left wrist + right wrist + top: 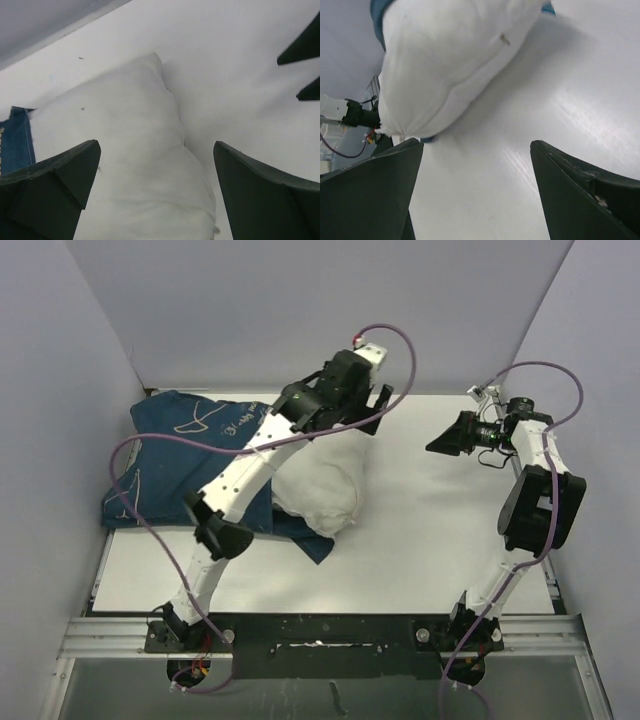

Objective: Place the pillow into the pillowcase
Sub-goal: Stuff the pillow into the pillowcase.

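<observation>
- The left gripper (pixel 155 150) has its fingers spread wide and holds nothing; the pillow (pixel 130 120) lies just beneath them.
- The right gripper (pixel 477 147) is wide apart and empty, with the pillow ahead of its fingertips, not touching.
- The pillowcase (pixel 175 445) lies to the left of the left fingers, the pillow overlapping its edge.

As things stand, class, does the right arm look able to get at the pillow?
Probably yes: the right gripper is open and faces the pillow, with only bare table between them.
</observation>
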### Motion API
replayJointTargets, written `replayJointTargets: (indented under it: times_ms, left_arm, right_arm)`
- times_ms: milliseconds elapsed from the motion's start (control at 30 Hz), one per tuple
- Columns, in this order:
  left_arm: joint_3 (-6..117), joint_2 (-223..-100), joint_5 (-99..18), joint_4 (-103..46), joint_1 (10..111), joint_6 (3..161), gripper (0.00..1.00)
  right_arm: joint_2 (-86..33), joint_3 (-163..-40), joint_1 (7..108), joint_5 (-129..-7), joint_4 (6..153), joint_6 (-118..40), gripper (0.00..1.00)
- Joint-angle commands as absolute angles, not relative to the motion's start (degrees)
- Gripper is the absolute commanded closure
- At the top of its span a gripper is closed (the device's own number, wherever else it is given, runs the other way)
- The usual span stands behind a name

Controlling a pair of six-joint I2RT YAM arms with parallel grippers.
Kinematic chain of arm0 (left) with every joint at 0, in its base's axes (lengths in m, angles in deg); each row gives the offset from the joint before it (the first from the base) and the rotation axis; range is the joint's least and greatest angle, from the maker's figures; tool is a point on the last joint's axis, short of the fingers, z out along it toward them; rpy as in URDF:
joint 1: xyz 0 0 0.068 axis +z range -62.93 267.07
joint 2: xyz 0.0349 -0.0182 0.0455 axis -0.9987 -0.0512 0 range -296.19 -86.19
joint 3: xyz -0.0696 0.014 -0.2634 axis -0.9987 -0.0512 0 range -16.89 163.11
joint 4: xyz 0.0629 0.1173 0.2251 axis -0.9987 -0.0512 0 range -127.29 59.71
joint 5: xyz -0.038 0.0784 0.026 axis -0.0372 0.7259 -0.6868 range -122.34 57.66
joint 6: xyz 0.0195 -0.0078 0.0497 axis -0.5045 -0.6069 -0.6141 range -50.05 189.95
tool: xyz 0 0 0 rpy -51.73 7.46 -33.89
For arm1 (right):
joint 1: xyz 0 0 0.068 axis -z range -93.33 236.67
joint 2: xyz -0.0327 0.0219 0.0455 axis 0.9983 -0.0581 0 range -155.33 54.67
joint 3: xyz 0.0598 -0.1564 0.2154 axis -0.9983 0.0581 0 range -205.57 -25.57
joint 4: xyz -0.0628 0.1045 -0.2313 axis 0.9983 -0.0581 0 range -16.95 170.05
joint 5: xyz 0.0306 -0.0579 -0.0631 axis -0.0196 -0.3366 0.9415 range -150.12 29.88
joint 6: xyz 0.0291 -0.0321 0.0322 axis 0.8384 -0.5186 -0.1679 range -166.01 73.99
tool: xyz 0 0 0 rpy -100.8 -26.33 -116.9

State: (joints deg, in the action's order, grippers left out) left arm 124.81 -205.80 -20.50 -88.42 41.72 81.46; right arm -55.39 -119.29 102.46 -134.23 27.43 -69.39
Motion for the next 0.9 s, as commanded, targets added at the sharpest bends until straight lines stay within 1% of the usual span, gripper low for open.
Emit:
replayJointTargets:
  times_ms: [0, 67, 167, 267, 367, 400, 433, 467, 500, 533, 567, 600, 667, 733, 800, 867]
  left_arm:
    - [147.0, -223.8, 1.7, -100.9, 36.6, 73.9, 0.02]
    - [146.0, -225.6, 2.1, -99.3, 36.5, 72.5, 0.02]
    - [136.4, -223.7, 1.2, -92.5, 36.3, 70.7, 0.02]
    - [135.1, -226.3, 1.1, -93.1, 35.8, 69.9, 0.02]
    - [132.8, -230.6, 5.1, -94.7, 36.3, 68.9, 0.02]
    - [130.1, -230.5, 6.0, -93.9, 36.9, 69.2, 0.03]
    - [127.6, -230.1, 6.5, -93.3, 37.7, 69.7, 0.06]
    - [126.5, -229.7, 7.3, -93.3, 38.5, 69.7, 0.14]
    - [126.5, -229.2, 7.6, -93.9, 39.3, 69.4, 0.29]
    - [127.2, -228.4, 8.1, -94.4, 40.0, 69.1, 0.61]
    - [128.1, -226.5, 8.3, -94.7, 40.6, 68.7, 0.88]
    - [129.1, -224.4, 7.6, -94.5, 41.0, 67.8, 1.00]
    - [130.5, -218.4, 2.9, -93.8, 41.2, 66.4, 1.00]
    - [125.9, -209.0, -4.6, -89.5, 41.5, 64.3, 1.00]
    - [114.3, -196.9, -13.4, -80.5, 42.1, 61.2, 1.00]
    - [99.9, -184.5, -21.1, -67.2, 44.2, 59.1, 1.00]
  right_arm:
    - [-51.7, -112.0, 101.5, -132.4, 32.5, -67.2, 0.07]
    - [-50.4, -108.9, 101.5, -132.3, 35.2, -65.5, 0.07]
    - [-49.8, -107.1, 101.6, -132.0, 36.3, -65.4, 0.06]
    - [-50.0, -106.1, 101.5, -132.0, 36.9, -65.1, 0.06]
    - [-50.3, -105.0, 101.0, -131.9, 37.8, -64.7, 0.06]
    - [-50.3, -104.6, 100.6, -131.9, 38.1, -64.7, 0.06]
    - [-50.1, -104.4, 100.0, -131.7, 38.5, -64.8, 0.06]
    - [-50.0, -104.3, 99.4, -131.4, 38.7, -65.2, 0.06]
    - [-49.9, -104.2, 98.7, -130.9, 38.8, -65.6, 0.06]
    - [-49.7, -104.0, 97.9, -130.7, 39.4, -65.6, 0.06]
    - [-49.6, -103.6, 97.2, -130.4, 40.5, -65.3, 0.06]
    - [-49.5, -103.2, 96.3, -130.2, 42.1, -64.3, 0.06]
    - [-49.4, -102.5, 94.1, -129.6, 46.2, -61.2, 0.06]
    - [-48.9, -101.0, 92.1, -128.7, 54.1, -55.4, 0.07]
    - [-48.3, -97.9, 90.5, -127.8, 67.9, -44.0, 0.06]
    - [-48.8, -93.7, 89.1, -126.7, 86.7, -30.2, 0.06]
